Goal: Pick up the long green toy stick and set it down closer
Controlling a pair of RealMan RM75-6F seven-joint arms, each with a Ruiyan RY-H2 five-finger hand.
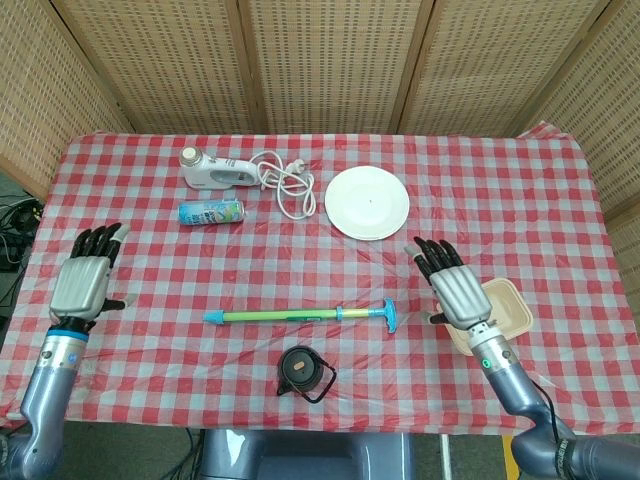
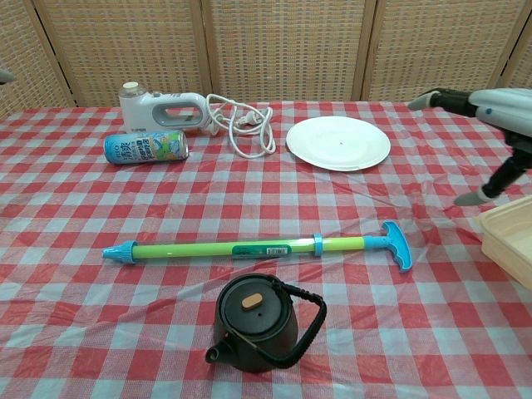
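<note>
The long green toy stick [image 1: 300, 315] [image 2: 249, 248] lies flat across the checkered cloth, its blue T-handle at the right end and a blue cap at the left. Neither hand touches it. My left hand [image 1: 86, 278] hovers open, fingers spread, near the table's left edge, well left of the stick's cap. Right of the T-handle, my right hand [image 1: 455, 283] is open with straight fingers, above the beige tray. The chest view shows only part of the right hand [image 2: 490, 125] at the right edge.
A black teapot [image 2: 253, 322] stands just in front of the stick. Further back are a white plate [image 1: 367, 202], a blue can [image 1: 211, 211] and a white hand mixer [image 1: 213, 170] with its coiled cord. A beige tray [image 2: 509, 241] sits at the right edge.
</note>
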